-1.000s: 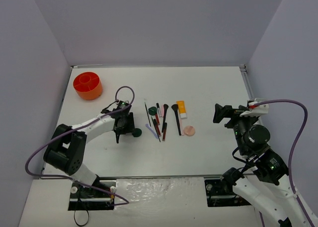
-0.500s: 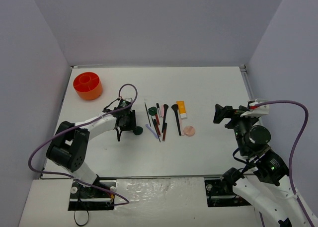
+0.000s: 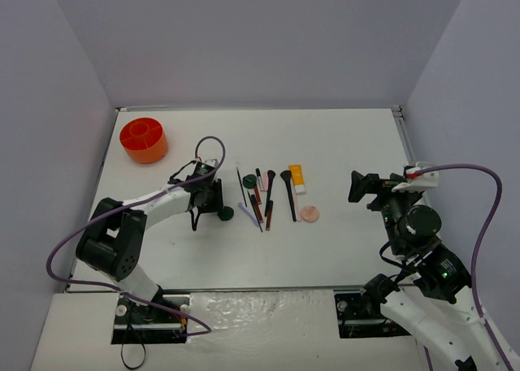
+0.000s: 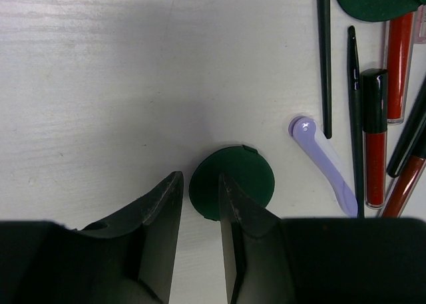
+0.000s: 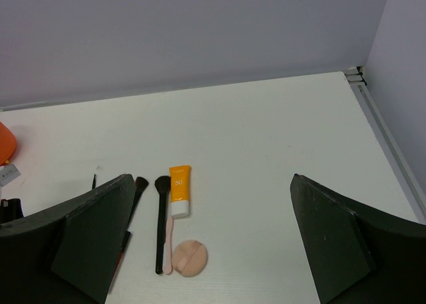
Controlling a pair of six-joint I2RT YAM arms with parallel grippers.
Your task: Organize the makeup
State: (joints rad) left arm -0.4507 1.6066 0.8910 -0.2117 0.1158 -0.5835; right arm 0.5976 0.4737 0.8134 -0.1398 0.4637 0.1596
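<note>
L claw (image 4: 198, 184): low over table (image 3: 341, 249), jaws narrowly apart; compact's rim in the gap, sliver of table betw one finger & rim.
Dk green compact (image 4: 243, 177): flat, left of the makeup row.
Lilac stick (image 4: 326, 164): tilted, just beside it.
Pink compact (image 5: 190, 257): near end of row, by black brush (image 5: 160, 217) handle.
R claw (image 3: 361, 186): jaws wide apart, nothing betw; well right of row.
Orange-white tube (image 5: 179, 191): beside brush head.
Orange holder (image 3: 144, 140): far left, well apart.
</note>
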